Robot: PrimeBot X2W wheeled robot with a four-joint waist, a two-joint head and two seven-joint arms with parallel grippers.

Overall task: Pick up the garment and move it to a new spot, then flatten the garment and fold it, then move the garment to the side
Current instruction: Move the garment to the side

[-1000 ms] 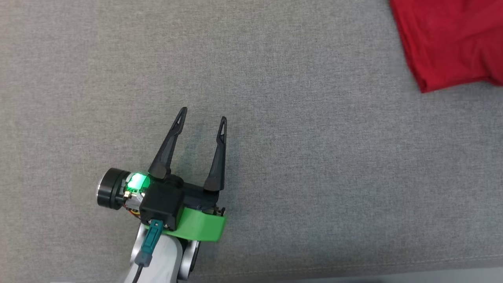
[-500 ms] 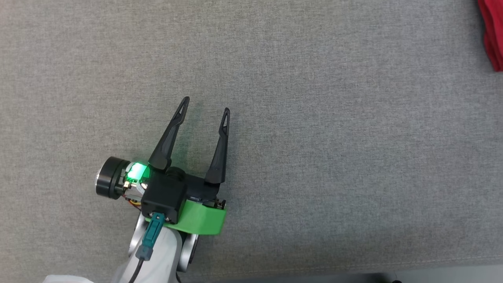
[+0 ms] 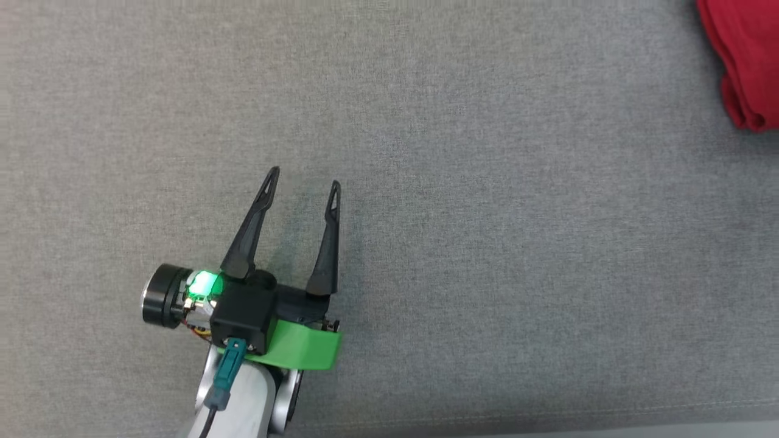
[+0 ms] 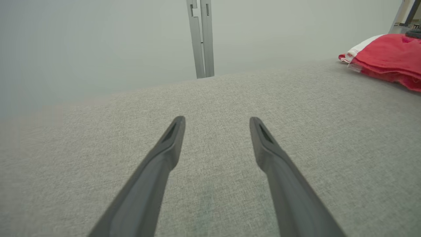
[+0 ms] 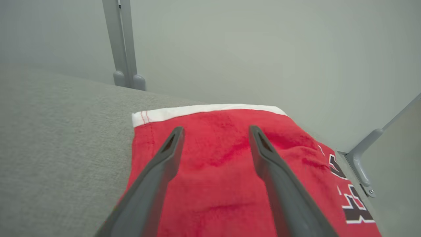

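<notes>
At far right on the grey fabric surface [image 3: 487, 182], the folded red white-hemmed garment [image 3: 748, 67] is laid, seemingly set aside; right gripper [image 5: 215, 129] is held spread above it, left gripper [image 3: 304, 177] spread, idle.

One garment [image 3: 748, 55] — two end effectors [image 3: 304, 177] [image 5: 216, 128]

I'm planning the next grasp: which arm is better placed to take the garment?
Right. The right arm's fingers are spread over the folded garment; the left arm's fingers, also spread, are over the bare grey surface, with the garment far off to their right.
</notes>
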